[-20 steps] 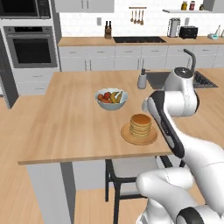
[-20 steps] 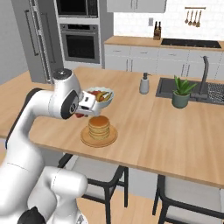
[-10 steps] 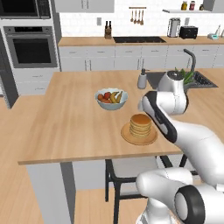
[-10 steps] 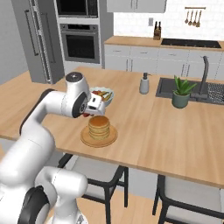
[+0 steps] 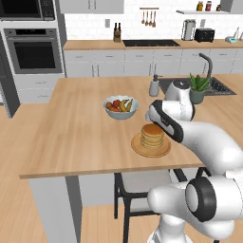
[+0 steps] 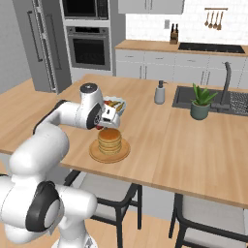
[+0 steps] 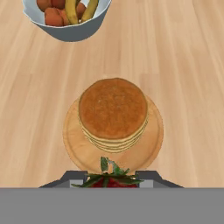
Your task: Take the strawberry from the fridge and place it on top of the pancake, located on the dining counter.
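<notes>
The gripper (image 6: 100,127), at the end of a white robot arm, hangs over a light wood dining counter (image 5: 71,137), its two dark fingers closed partway on a small red strawberry (image 7: 111,180) whose green leafy cap pokes up between them in the hand view. Seen from the hand, the berry sits above the near rim of the tan plate (image 7: 76,148) — not yet over the pancake (image 7: 113,111), a short golden stack whose round flat top lies just ahead. In the right base view the hand is at the stack's near-left side, a little higher than its top. A grey fruit bowl (image 5: 121,107) with bananas and red fruit stands near the plate on its far side, and a soap dispenser (image 6: 159,92), a potted plant (image 6: 200,100) and a sink (image 6: 215,100) lie further along the counter. The main risk, as a judgement, is letting go too soon: from here the berry would likely land on the plate rim or the wood and roll off. Even over the stack, a drop from this height could bounce it off the flat top — and a descent that is off-centre could nudge the upper pancakes sideways.
</notes>
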Controlling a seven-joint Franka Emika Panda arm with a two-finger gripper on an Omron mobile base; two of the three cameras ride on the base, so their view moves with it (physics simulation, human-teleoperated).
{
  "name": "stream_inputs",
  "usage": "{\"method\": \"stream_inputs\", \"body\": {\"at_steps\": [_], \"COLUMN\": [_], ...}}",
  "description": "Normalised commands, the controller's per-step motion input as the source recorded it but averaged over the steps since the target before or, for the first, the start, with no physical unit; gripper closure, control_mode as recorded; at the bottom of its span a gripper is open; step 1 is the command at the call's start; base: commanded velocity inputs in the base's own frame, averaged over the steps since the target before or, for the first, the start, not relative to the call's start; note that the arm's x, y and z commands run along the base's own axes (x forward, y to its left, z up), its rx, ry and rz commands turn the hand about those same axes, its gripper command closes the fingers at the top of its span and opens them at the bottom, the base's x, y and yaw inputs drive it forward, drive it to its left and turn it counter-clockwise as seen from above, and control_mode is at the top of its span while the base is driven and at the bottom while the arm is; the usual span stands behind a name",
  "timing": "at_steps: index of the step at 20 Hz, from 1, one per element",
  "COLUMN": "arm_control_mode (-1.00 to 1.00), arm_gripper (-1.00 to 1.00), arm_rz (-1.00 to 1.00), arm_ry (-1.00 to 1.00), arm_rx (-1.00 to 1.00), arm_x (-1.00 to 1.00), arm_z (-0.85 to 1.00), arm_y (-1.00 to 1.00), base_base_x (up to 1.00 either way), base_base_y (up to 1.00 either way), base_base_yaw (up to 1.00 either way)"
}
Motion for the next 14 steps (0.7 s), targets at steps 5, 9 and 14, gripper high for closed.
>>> {"method": "stream_inputs", "body": {"at_steps": [5,9,14], "arm_control_mode": [-1.00,-1.00,-1.00], "arm_gripper": [1.00,1.00,1.00], "arm_rz": [0.00,0.00,0.00], "arm_ry": [0.03,0.06,0.04], "arm_rx": [0.00,0.00,0.00], "arm_x": [0.46,0.07,0.04], "arm_z": [-0.23,-0.26,-0.25], "arm_y": [0.00,0.00,0.00], "base_base_x": [0.00,0.00,0.00], "base_base_y": [0.00,0.00,0.00], "base_base_yaw": [0.00,0.00,0.00]}}
